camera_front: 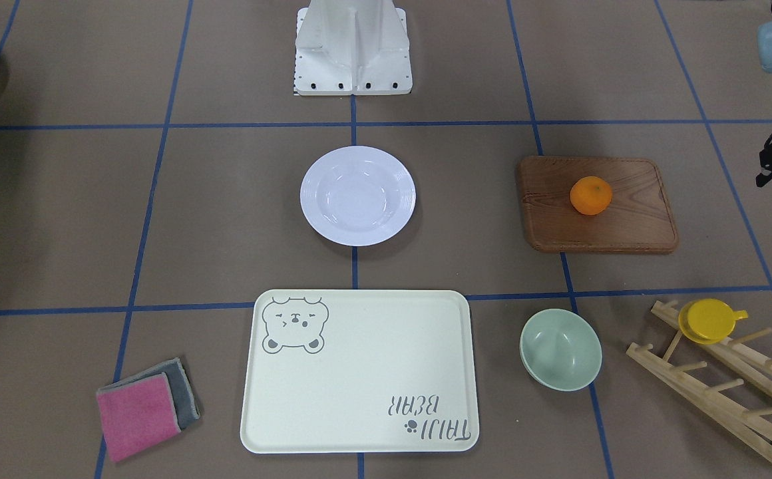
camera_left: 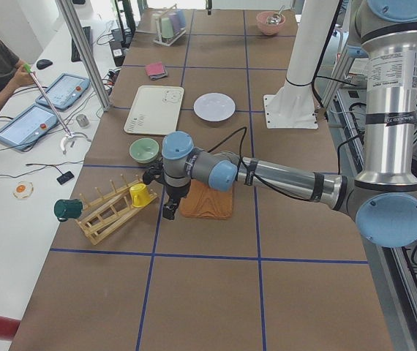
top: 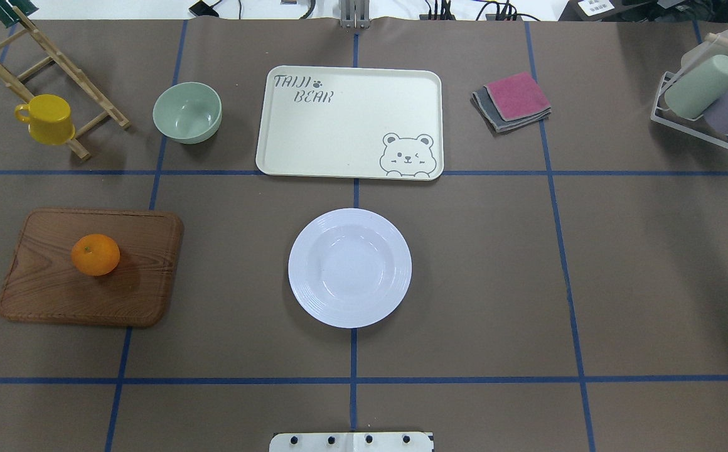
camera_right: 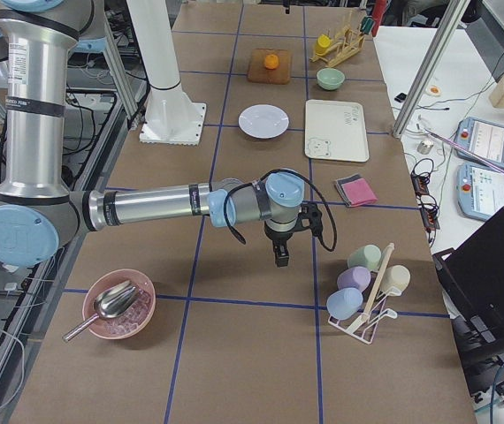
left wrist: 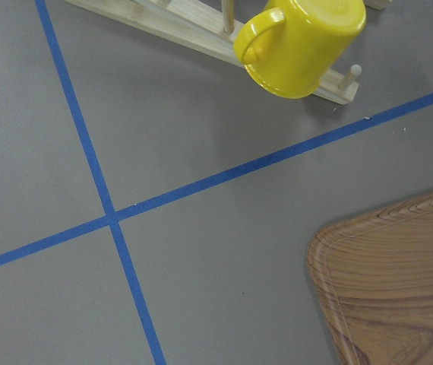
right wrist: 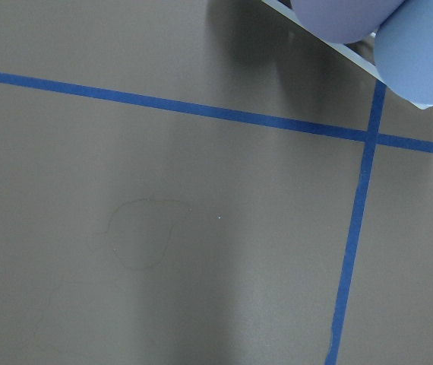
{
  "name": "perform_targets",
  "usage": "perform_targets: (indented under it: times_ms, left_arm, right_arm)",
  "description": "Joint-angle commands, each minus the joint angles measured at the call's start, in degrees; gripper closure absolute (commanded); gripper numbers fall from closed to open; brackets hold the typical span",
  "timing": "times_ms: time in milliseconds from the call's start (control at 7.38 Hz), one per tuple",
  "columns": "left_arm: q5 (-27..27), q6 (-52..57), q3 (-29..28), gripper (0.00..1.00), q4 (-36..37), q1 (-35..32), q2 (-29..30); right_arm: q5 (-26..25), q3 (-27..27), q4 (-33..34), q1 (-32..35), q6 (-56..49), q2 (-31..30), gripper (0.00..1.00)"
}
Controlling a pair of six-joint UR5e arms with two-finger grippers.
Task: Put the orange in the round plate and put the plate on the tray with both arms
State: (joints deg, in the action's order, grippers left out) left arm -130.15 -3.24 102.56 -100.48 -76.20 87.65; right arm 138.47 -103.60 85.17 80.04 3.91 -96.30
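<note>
The orange sits on a brown wooden board, on my left side. The white round plate stands empty at the table's middle. Beyond it lies the cream bear tray, also empty. My left gripper hangs over the table just outside the board's outer edge, near the yellow cup; I cannot tell whether it is open or shut. My right gripper hovers over bare table far on the right side, and its state cannot be told either. Neither wrist view shows any fingers.
A pale green bowl stands beside the tray. A wooden rack carries a yellow cup. Folded pink and grey cloths lie right of the tray. A cup rack and a pink bowl sit far right.
</note>
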Motion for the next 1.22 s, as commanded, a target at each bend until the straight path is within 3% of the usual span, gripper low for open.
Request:
perform_targets:
  times_ms: [0,407,542,814,1085]
  left_arm:
    - [-0.1,-0.1,0.36,0.01,-0.85,1.66,0.07]
    - [-0.8,-8.26,1.14,0.01,-7.08,6.15,-0.54]
    - [-4.02,-8.8,1.15,0.01,-6.67,7.02,0.15]
    - [-3.1,-13.95,3.51,0.01,-6.84,9.3,-0.2]
    - [9.75,-28.41,7.1,0.01,-6.58,23.91,1.64]
  right_arm:
    - [1.28,0.07,-0.88,-0.41,-0.13,-0.2,0.0]
    - [1.37,2.78,-6.74,-1.29,0.05,0.23,0.0]
    - [1.45,2.97,-8.25,-1.47,0.13,0.24,0.0]
    - [1.28,3.32,-8.44,-1.82,0.13,0.32,0.0]
    - [1.28,3.5,-8.52,-2.52,0.14,0.5,0.0]
